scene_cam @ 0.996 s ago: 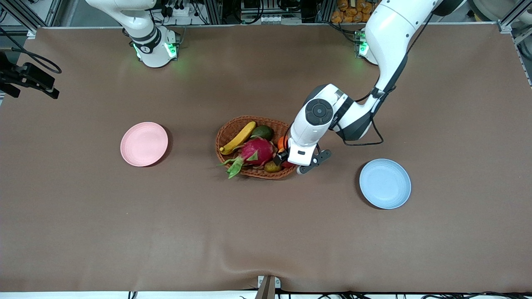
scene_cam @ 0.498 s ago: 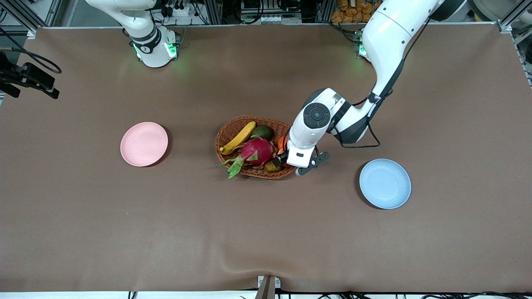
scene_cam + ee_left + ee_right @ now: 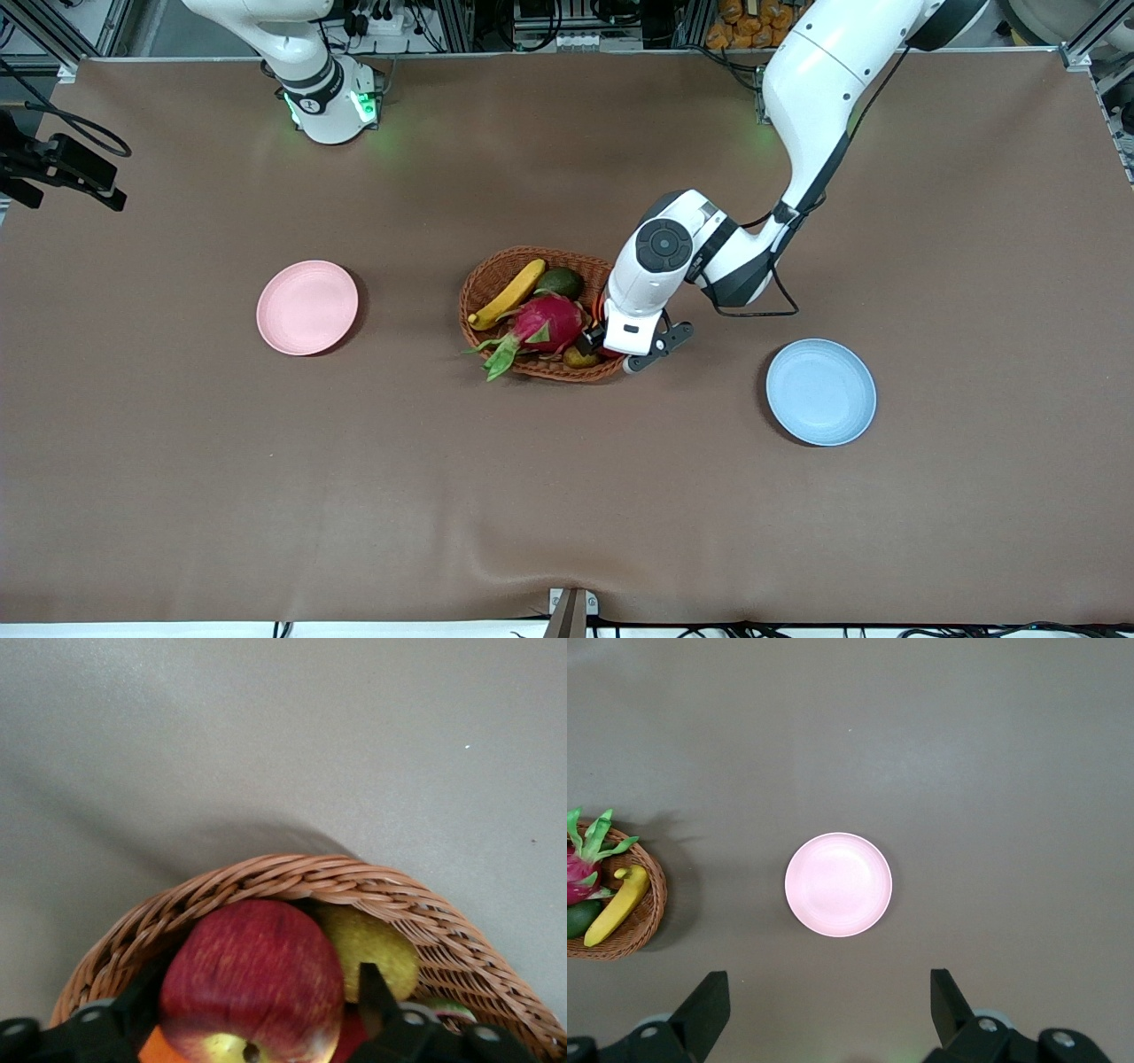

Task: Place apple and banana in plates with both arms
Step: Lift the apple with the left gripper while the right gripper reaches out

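The red apple (image 3: 252, 979) lies in the wicker basket (image 3: 532, 254), at the end toward the left arm. My left gripper (image 3: 595, 344) is down in the basket and open, with one finger on each side of the apple (image 3: 261, 983). In the front view the left wrist hides the apple. The yellow banana (image 3: 508, 293) lies along the basket's rim toward the right arm's end. The pink plate (image 3: 307, 307) and the blue plate (image 3: 820, 391) are empty. My right gripper (image 3: 828, 979) is open, high over the table near the pink plate (image 3: 838, 884).
The basket also holds a magenta dragon fruit (image 3: 545, 323), a green avocado (image 3: 560, 282), a yellow-green fruit (image 3: 368, 948) beside the apple and an orange (image 3: 159, 1050). The basket stands between the two plates.
My left gripper has moved a little toward the right arm's end, deeper over the basket. The fruit and plates have not moved.
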